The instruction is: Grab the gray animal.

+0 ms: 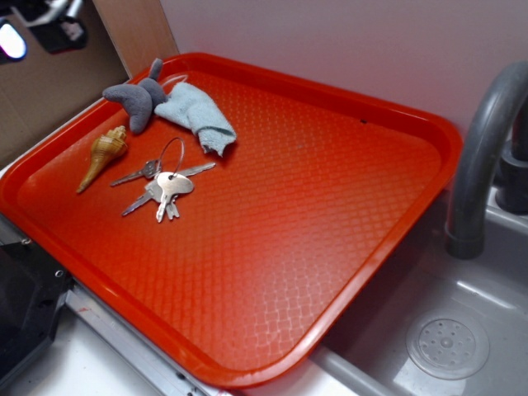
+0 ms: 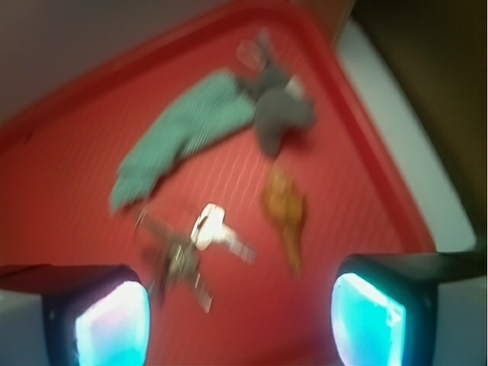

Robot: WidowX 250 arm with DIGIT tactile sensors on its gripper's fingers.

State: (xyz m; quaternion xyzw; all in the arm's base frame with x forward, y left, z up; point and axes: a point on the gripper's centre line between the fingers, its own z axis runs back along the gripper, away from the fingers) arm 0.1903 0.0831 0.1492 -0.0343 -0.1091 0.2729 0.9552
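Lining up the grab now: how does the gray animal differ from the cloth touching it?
The gray animal is dark gray and plump, with curved limbs; the cloth is pale blue-gray, flat and crumpled. The animal carries a thin white loop; the cloth has none. Both are soft and lie touching at the tray's far corner.

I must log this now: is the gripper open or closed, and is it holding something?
Gripper: open, fingers wide apart, holding nothing; the gray animal lies on the tray.
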